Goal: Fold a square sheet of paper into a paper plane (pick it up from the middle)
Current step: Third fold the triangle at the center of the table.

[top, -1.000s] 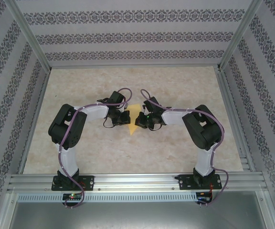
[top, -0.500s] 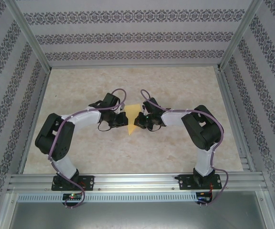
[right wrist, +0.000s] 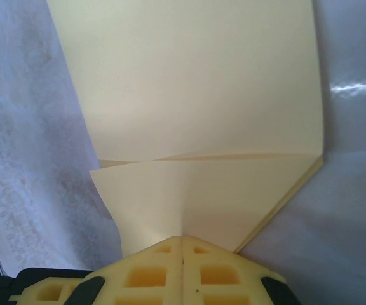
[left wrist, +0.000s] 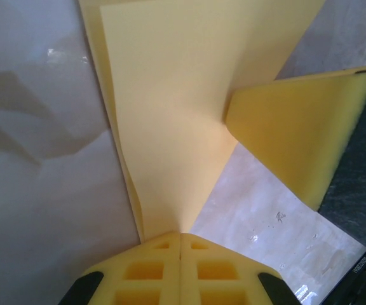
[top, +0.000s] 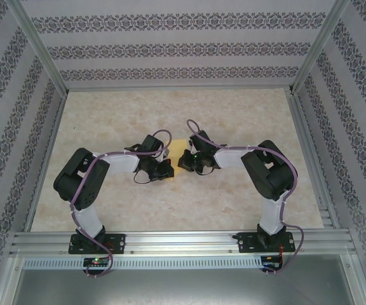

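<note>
Most of the yellow sheet of paper (top: 180, 147) is hidden from above: a small pale wedge peeks out between the two black wrists, mid-worktop (top: 246, 108). The left pincer (left wrist: 180, 236) and right pincer (right wrist: 182, 240) are each clamped on an edge of it, grid-moulded yellow pads pressed together on thin matte paper. Seen from the left wrist, doubled layers fan up in a narrow V and run off frame. From the right wrist, one straight crease crosses the sheet above glossy marbled stone.
</note>
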